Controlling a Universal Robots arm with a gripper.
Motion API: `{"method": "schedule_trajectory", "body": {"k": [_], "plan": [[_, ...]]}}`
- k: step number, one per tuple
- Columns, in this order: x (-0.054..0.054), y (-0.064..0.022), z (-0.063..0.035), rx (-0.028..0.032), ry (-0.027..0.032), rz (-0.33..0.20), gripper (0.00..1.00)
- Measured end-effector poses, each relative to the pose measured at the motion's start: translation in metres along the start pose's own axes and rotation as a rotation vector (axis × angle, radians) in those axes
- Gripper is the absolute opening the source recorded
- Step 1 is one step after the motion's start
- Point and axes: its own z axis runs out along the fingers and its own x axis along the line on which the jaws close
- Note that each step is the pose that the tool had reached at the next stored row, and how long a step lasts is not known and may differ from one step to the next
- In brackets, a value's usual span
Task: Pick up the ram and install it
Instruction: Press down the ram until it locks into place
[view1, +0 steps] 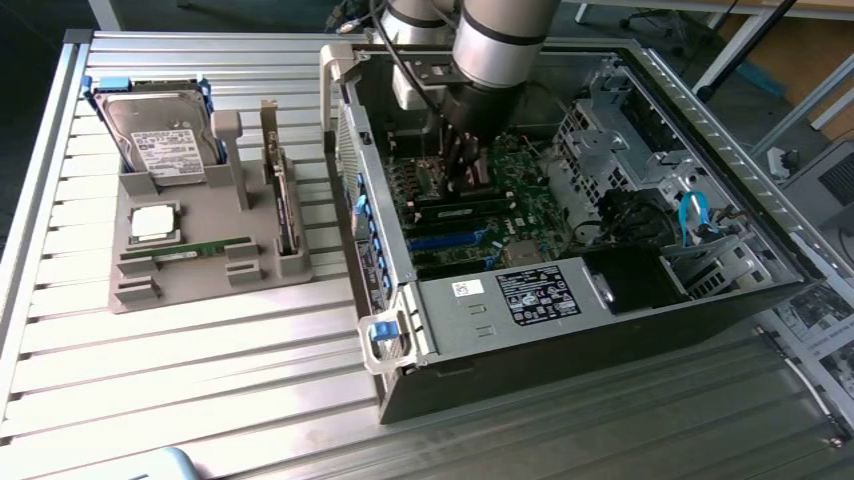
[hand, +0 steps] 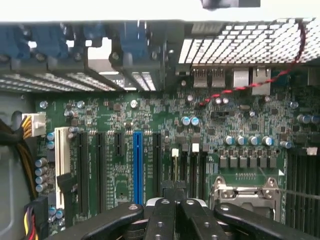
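Note:
The ram (view1: 187, 248) is a thin green stick lying in a slot of the grey holder (view1: 200, 292), at the exterior view's left outside the computer case. My gripper (view1: 467, 185) is well away from it, reaching down inside the open case over the green motherboard (hand: 125, 125). Seen from the wrist, my gripper (hand: 175, 199) has its black fingers (hand: 161, 217) pressed together, shut, and I see nothing held between them. They hover just over the narrow memory slots (hand: 176, 167), beside the metal processor socket (hand: 245, 192).
The holder also carries a hard drive (view1: 160, 145), a square silver processor chip (view1: 151, 222) and an upright expansion card (view1: 280, 195). The case wall (view1: 350, 180) stands between the holder and the motherboard. Cables and a drive cage (view1: 694, 215) crowd the case's far side.

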Motion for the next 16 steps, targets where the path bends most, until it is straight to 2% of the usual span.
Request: {"method": "schedule_trajectory", "body": {"k": [3,5,7,8,12,16], "plan": [[0.000,-0.0080,-0.0010,-0.0027,0.0069,0.000,0.10],[0.000,-0.0163,-0.0019,-0.0054,0.0112,0.000,0.10],[0.000,-0.0209,-0.0025,-0.0068,0.0129,0.000,0.10],[0.000,-0.0258,-0.0034,-0.0082,0.0146,0.000,0.10],[0.000,-0.0354,-0.0054,-0.0103,0.0165,0.001,0.10],[0.001,-0.0443,-0.0128,-0.0115,0.0173,0.001,0.10]]}}
